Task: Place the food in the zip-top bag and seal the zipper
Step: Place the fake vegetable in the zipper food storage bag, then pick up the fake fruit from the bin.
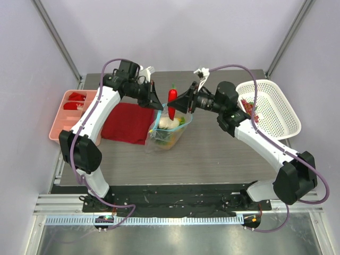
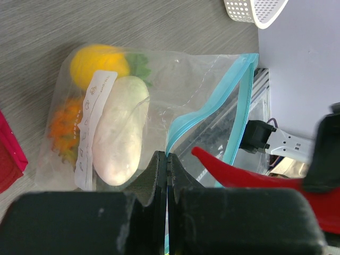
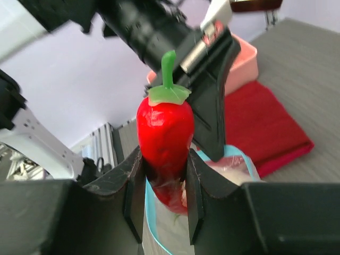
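Observation:
The clear zip-top bag (image 1: 169, 132) stands mid-table, with a pineapple (image 2: 100, 62), a white radish (image 2: 122, 130) and an orange piece (image 2: 65, 127) inside it. My left gripper (image 1: 159, 105) is shut on the teal zipper (image 2: 183, 123) at the bag's far left mouth edge and holds the mouth open. Just above the mouth, my right gripper (image 3: 164, 170) is shut on the red chili (image 3: 164, 130), stem up. The chili's tip (image 2: 204, 155) pokes between the two teal strips.
A folded red cloth (image 1: 127, 122) lies left of the bag, and a pink divided tray (image 1: 71, 112) sits at the table's left edge. A white perforated basket (image 1: 272, 109) with small red-green bits (image 1: 249, 109) stands at the right.

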